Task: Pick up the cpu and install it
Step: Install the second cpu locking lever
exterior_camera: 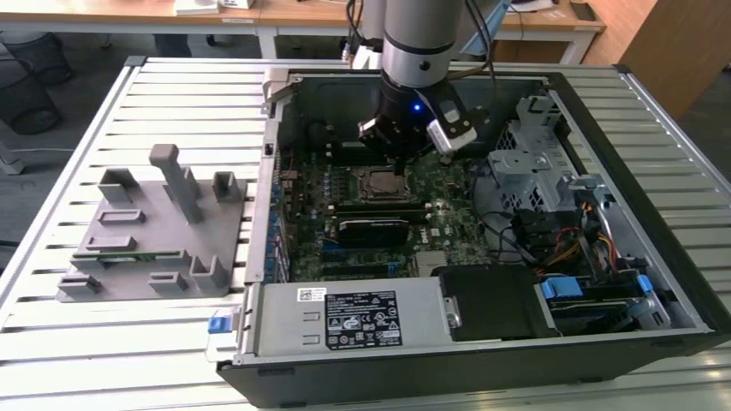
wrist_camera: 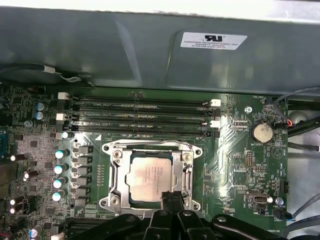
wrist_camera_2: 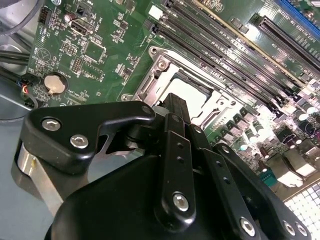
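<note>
The cpu (wrist_camera: 149, 174) sits in the motherboard socket (wrist_camera: 114, 150), claw (wrist_camera: 172, 196) (shut, empty) just above.

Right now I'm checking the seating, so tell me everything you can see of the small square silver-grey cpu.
The small square silver-grey cpu lies flat inside the metal-framed socket on the green motherboard, below the dark memory slots. Its pale metal top looks dull, with faint print. The black gripper hangs over its near edge, hiding part of it; whether they touch cannot be told.
</note>
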`<action>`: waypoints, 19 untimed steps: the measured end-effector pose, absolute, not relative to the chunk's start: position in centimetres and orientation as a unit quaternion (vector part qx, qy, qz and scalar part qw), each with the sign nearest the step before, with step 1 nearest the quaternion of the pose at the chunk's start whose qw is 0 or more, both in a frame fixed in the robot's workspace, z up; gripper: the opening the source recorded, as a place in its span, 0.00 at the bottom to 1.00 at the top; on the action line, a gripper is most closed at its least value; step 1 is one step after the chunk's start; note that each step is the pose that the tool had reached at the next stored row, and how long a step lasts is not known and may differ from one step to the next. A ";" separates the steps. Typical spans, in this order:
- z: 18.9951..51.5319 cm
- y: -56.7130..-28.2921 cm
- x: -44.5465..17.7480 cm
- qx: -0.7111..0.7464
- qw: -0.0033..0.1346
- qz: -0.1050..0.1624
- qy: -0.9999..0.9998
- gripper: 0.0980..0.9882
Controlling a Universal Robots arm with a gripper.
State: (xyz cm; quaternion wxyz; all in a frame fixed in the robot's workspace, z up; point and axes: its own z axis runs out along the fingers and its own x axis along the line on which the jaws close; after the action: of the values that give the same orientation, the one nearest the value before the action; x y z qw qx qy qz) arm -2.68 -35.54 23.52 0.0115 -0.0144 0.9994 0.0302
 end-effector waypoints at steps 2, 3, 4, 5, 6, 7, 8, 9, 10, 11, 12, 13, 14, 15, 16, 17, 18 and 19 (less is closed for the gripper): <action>23.5 -35.6 -2.7 -0.014 0.012 0.030 0.999 0.01; 23.5 -35.6 -2.7 -0.014 0.012 0.030 0.999 0.01; 23.5 -35.6 -2.7 -0.014 0.012 0.030 0.999 0.01; 23.5 -35.7 -2.7 -0.014 0.012 0.030 0.999 0.01; 23.5 -35.7 -2.7 -0.014 0.012 0.030 0.999 0.01; 23.5 -35.7 -2.7 -0.014 0.012 0.030 0.999 0.01; 23.5 -35.7 -2.7 -0.014 0.012 0.030 0.999 0.01; 23.5 -35.8 -2.7 -0.014 0.012 0.030 0.999 0.01; 23.5 -35.8 -2.7 -0.014 0.012 0.030 0.999 0.01; 23.5 -35.8 -2.7 -0.014 0.011 0.030 0.999 0.01; 23.5 -35.9 -2.7 -0.014 0.012 0.030 0.999 0.01; 23.5 -35.9 -2.7 -0.014 0.012 0.030 0.999 0.01; 23.5 -35.9 -2.7 -0.014 0.012 0.030 0.999 0.01; 23.5 -35.9 -2.7 -0.014 0.011 0.030 0.999 0.01; 23.5 -36.0 -2.7 -0.014 0.012 0.030 0.999 0.01; 23.5 -36.0 -2.7 -0.014 0.012 0.030 0.999 0.01; 23.5 -36.0 -2.7 -0.014 0.012 0.030 0.999 0.01; 23.5 -36.1 -2.7 -0.014 0.012 0.030 0.999 0.01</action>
State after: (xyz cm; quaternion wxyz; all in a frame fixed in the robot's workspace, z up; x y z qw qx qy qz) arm -2.68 -36.10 23.52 0.0115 -0.0144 0.9994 0.0301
